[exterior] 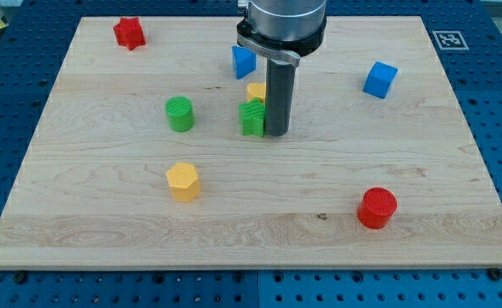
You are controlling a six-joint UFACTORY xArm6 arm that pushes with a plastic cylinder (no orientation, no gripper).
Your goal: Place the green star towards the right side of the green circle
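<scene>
Mid-board, rod upright, my tip (277, 133) touching green star (252, 119) right side; holds nothing

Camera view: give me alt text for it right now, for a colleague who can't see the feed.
My tip rests against the view's right side of the green star, which sits right of the green circle on a wooden board. A yellow block peeks out behind the star; other blocks lie scattered around.

Wooden board (259, 205) with coloured blocks
</scene>
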